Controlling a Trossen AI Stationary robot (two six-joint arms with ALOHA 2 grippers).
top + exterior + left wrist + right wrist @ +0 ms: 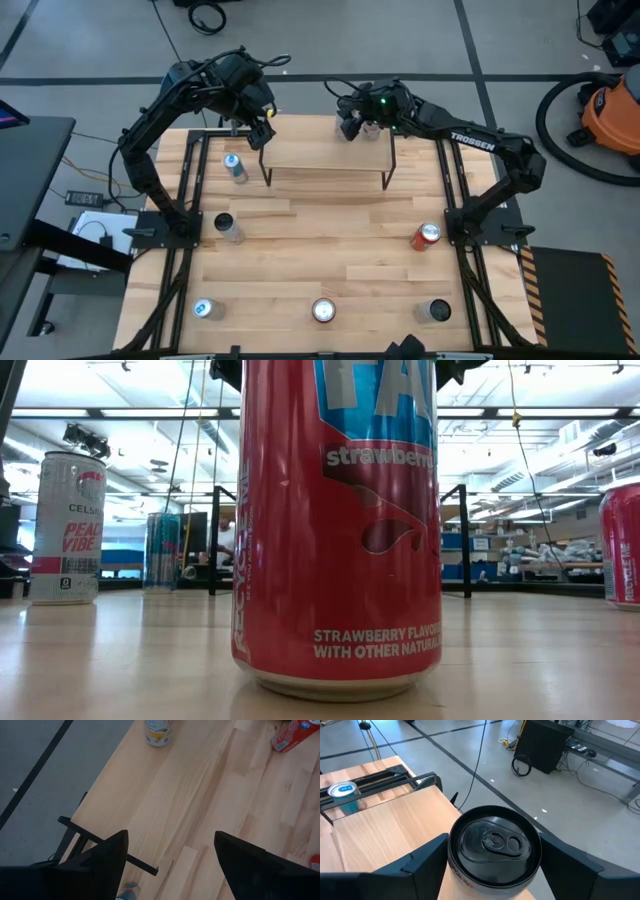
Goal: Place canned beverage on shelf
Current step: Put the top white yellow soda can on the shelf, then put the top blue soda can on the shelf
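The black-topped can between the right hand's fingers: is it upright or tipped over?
Upright. The can shows its round top and pull tab facing up, standing on the shelf between the right hand's spread fingers.

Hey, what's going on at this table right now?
The right gripper is at the back of the shelf, its fingers standing either side of a black-topped can there. The left gripper hangs open and empty over the shelf's other end. Six more cans stand on the table.
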